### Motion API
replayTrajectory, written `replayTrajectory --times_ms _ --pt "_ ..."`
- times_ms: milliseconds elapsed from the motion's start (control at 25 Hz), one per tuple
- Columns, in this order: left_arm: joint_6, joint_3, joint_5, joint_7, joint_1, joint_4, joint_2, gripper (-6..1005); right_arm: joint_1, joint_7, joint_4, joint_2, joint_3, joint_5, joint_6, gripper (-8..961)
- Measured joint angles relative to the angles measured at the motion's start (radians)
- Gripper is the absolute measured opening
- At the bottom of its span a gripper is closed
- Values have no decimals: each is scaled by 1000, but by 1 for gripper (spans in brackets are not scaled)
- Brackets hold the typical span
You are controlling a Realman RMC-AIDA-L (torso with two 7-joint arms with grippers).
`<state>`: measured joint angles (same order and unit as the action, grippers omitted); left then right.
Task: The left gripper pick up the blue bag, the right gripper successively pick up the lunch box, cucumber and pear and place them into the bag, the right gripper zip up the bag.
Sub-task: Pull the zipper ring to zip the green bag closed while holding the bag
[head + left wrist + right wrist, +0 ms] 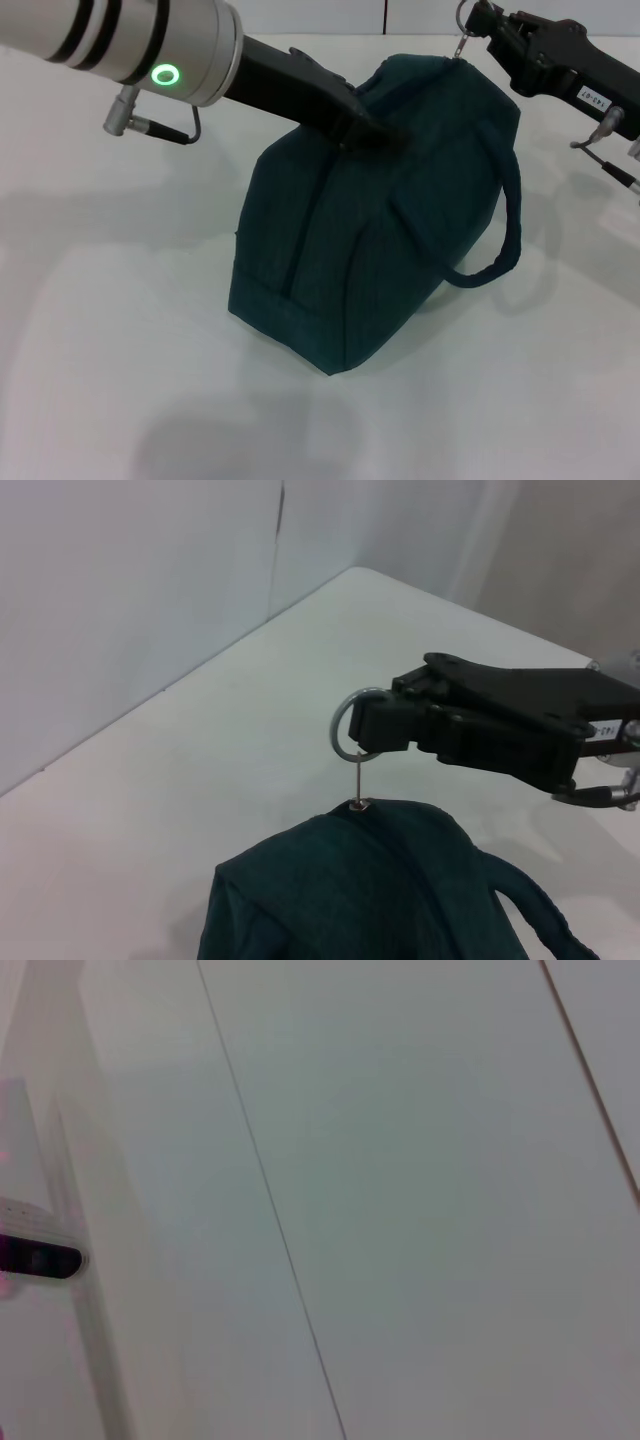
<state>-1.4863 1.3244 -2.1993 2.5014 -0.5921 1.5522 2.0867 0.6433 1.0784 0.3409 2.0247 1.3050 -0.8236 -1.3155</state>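
Two end effectors busy, left end effector [372, 133] closing on blue bag [370, 250], right end effector [372, 723] pinching zipper ring [350, 727]

The head camera looks down from above and fairly near on the blue bag [380, 220] at centre, the left wrist camera looks close over the bag's top [380, 900] toward the 1 o'clock table corner, sharing its ring pull [350, 730], while the right wrist camera faces only pale wall panels [400, 1180].
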Motion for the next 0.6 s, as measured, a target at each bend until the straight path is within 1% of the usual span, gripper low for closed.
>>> replayTrajectory --times_ms 240,600 --pt "0 2 0 -2 -4 1 -1 459 -1 0 0 0 -1 0 0 4" --pt "-1 4 -4 -4 -6 -1 -1 196 -2 0 -2 0 0 0 -1 4"
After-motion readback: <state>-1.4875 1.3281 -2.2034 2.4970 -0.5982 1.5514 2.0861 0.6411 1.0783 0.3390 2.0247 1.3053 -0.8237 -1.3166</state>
